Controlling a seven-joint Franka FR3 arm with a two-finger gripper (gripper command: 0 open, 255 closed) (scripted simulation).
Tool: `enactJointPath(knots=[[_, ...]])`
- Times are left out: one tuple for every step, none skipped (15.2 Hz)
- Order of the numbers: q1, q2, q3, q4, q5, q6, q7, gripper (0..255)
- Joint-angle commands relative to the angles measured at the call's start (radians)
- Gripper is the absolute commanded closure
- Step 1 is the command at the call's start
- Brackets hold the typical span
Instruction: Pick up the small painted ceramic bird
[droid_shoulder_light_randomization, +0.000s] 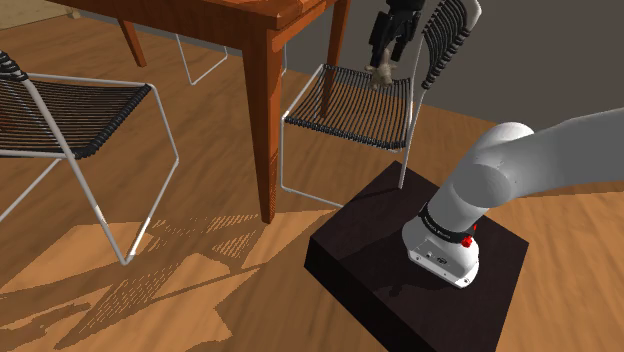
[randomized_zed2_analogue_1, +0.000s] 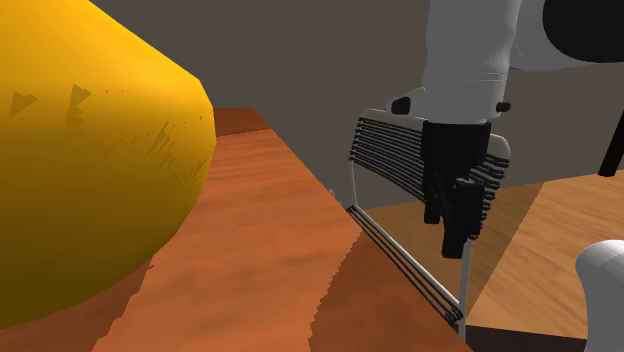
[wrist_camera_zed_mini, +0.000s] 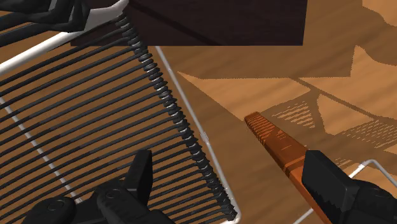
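Right now my claw (wrist_camera_zed_mini: 229, 159) is released, its fingers (wrist_camera_zed_mini: 137, 181) spread with nothing between them, hanging over the chair (droid_shoulder_light_randomization: 345, 105) seat. In the shoulder view the bird (droid_shoulder_light_randomization: 381, 72), a small beige lump, shows just under my fingertips; I cannot tell whether it touches me. The table (droid_shoulder_light_randomization: 265, 30) stands beside the chair, and my stand (droid_shoulder_light_randomization: 380, 260) sits nearer the camera.

A wooden table (droid_shoulder_light_randomization: 200, 20) stands on a wooden floor (droid_shoulder_light_randomization: 200, 300). On the table lies a big yellow rounded object (randomized_zed2_analogue_1: 90, 170). Near the table's corner leg (droid_shoulder_light_randomization: 268, 130) stands a chair (droid_shoulder_light_randomization: 350, 110) of white wire frame and black cords. A second such chair (droid_shoulder_light_randomization: 70, 110) stands on the leg's other side. Behind the table is a grey wall (randomized_zed2_analogue_1: 300, 50).
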Motion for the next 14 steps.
enactJointPath(knots=[[0.0,0.0,0.0,0.0,0.0,0.0,0.0,0],[-0.007,0.022,-0.019,0.008,-0.012,0.011,-0.022,0],[-0.013,0.044,-0.039,0.018,-0.024,0.022,-0.044,0],[-0.019,0.068,-0.058,0.028,-0.035,0.032,-0.065,0],[-0.025,0.093,-0.076,0.04,-0.045,0.043,-0.087,0],[-0.03,0.118,-0.095,0.053,-0.054,0.053,-0.108,0],[-0.035,0.144,-0.114,0.067,-0.062,0.063,-0.129,0],[-0.04,0.171,-0.132,0.083,-0.07,0.073,-0.151,0],[-0.044,0.199,-0.15,0.099,-0.076,0.083,-0.172,0],[-0.048,0.228,-0.168,0.117,-0.081,0.092,-0.194,0],[-0.052,0.257,-0.185,0.136,-0.085,0.101,-0.215,0],[-0.056,0.288,-0.203,0.156,-0.088,0.109,-0.237,0],[-0.059,0.318,-0.22,0.177,-0.089,0.116,-0.258,0],[-0.062,0.35,-0.237,0.199,-0.09,0.124,-0.28,0]])
